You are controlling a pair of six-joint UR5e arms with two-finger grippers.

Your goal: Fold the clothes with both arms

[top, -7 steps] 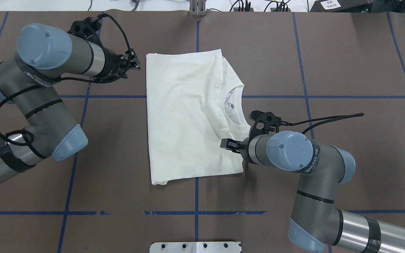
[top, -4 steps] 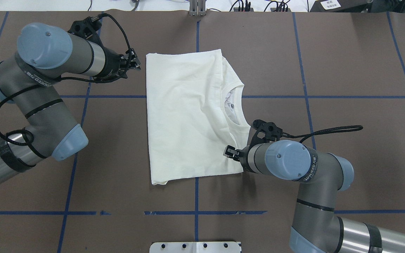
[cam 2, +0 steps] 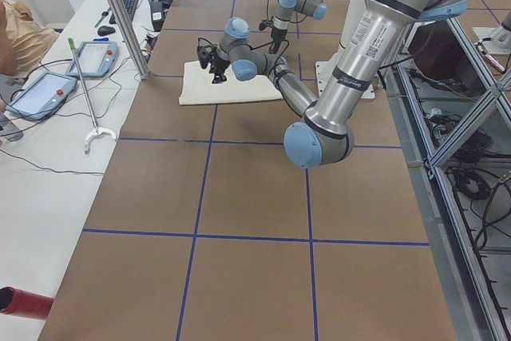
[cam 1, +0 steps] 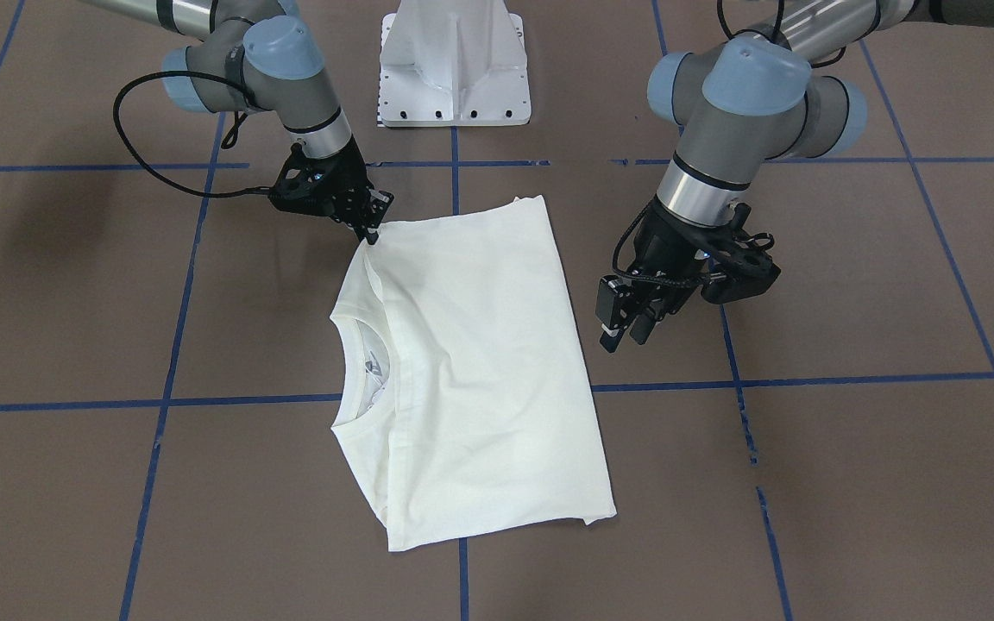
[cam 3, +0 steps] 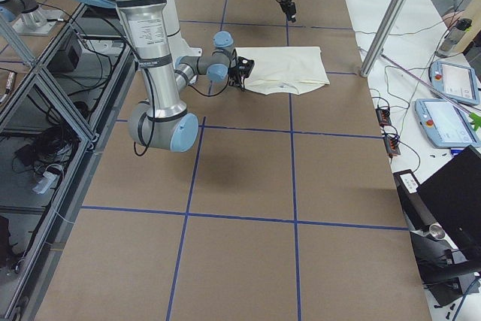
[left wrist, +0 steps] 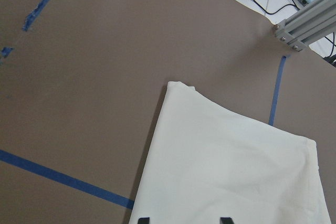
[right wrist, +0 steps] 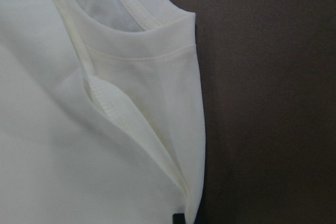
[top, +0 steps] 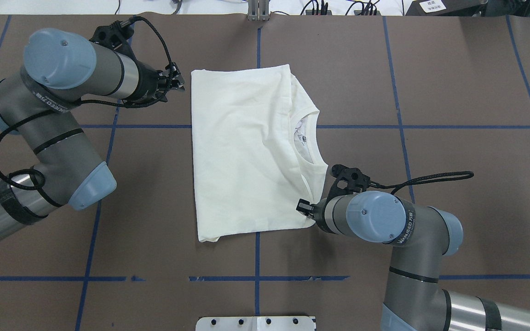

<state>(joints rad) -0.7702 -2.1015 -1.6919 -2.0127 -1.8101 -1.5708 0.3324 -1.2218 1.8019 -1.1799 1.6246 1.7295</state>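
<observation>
The cream-white shirt (top: 242, 151) lies flat on the brown table, folded to a rectangle, with its ribbed neck (cam 1: 359, 362) at the robot's right side. A small grey print shows inside the neck. My left gripper (cam 1: 622, 323) hangs open above the table beside the shirt's left edge, near its far corner (top: 192, 72). In the left wrist view the two fingertips (left wrist: 142, 219) stand apart at the shirt (left wrist: 231, 171) edge. My right gripper (cam 1: 370, 226) is closing, its tip touching the shirt's near right corner by the shoulder seam (right wrist: 147, 56). The cloth there lies flat, not lifted.
The white pedestal base (cam 1: 454, 65) stands at the robot's edge of the table. Blue tape lines (top: 256, 278) cross the table. An aluminium post (top: 258, 11) rises at the far edge. Handheld control screens (cam 2: 100, 57) and cables lie on the white bench beyond.
My right gripper has moved along the shirt's right edge toward the robot, down to the near corner. The left gripper has shifted only slightly. The shirt has not moved.
</observation>
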